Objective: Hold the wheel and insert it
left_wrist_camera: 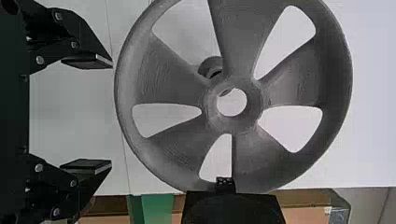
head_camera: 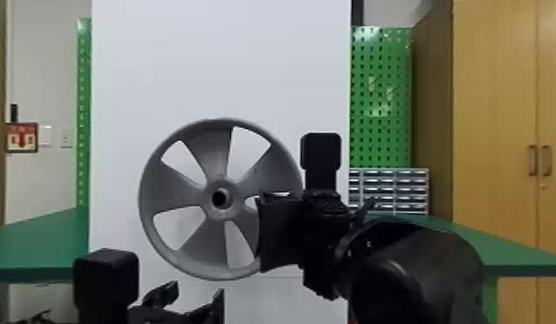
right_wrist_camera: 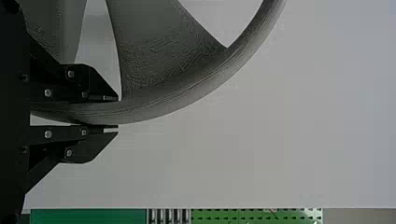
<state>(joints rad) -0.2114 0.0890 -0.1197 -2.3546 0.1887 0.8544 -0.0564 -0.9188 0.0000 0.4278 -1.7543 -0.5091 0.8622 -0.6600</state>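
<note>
The grey spoked wheel (head_camera: 190, 172) stands upright before the white panel, held at its right edge by my right gripper (head_camera: 281, 232). In the right wrist view the rim of the wheel (right_wrist_camera: 177, 100) lies between the two fingers of my right gripper (right_wrist_camera: 116, 113), which are shut on it. My left gripper (head_camera: 190, 301) is low in front, below the wheel, with its fingers apart. Seen from the left wrist, the wheel (left_wrist_camera: 173, 84) is beyond my open left gripper (left_wrist_camera: 112, 114), and a short grey stub (left_wrist_camera: 210, 65) shows behind it through a spoke gap.
A tall white panel (head_camera: 220, 64) stands behind the wheel. Green tabletops (head_camera: 39, 245) extend at both sides. At the right are a small drawer unit (head_camera: 388, 189), a green pegboard (head_camera: 380, 95) and wooden cabinets (head_camera: 492, 107).
</note>
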